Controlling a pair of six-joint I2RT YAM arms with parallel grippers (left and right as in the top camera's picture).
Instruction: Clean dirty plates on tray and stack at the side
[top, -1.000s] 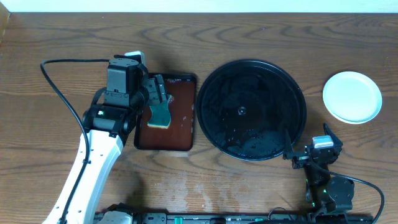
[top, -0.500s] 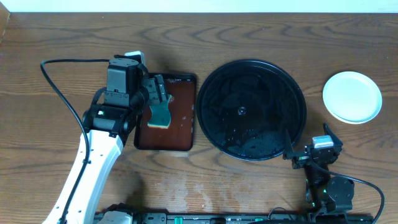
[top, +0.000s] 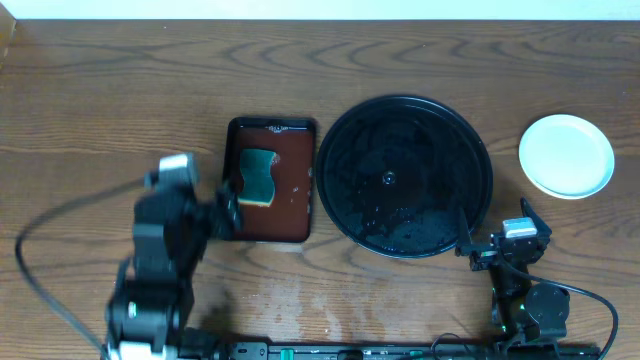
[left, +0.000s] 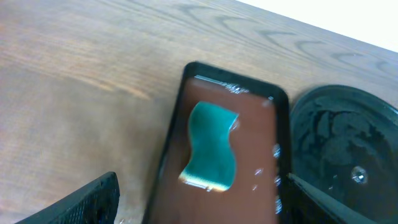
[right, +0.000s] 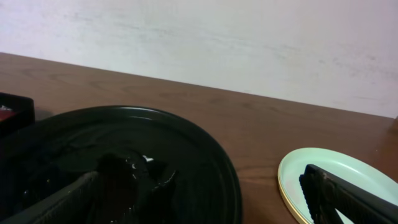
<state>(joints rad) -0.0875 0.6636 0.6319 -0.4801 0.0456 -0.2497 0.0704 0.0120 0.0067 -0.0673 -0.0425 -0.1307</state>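
Note:
The plates (top: 566, 155) sit stacked on the table at the far right, pale mint-white on top; in the right wrist view (right: 339, 177) a yellow rim shows at the edge. The round black tray (top: 410, 175) holds no plates and looks wet; it also shows in the right wrist view (right: 186, 155). My left gripper (top: 226, 210) is open and empty, at the near left edge of the brown tray, blurred by motion. In the left wrist view its fingers (left: 205, 208) spread wide below the sponge. My right gripper (top: 495, 228) is open and empty between the black tray and the plates.
A rectangular dark-brown tray (top: 290, 225) left of the black tray holds a green sponge (top: 258, 177), also in the left wrist view (left: 210, 149). The table's back edge meets a white wall.
My left gripper has let go of the sponge, which now lies in the brown tray, and the left arm has pulled back toward the near edge. The right arm has not moved.

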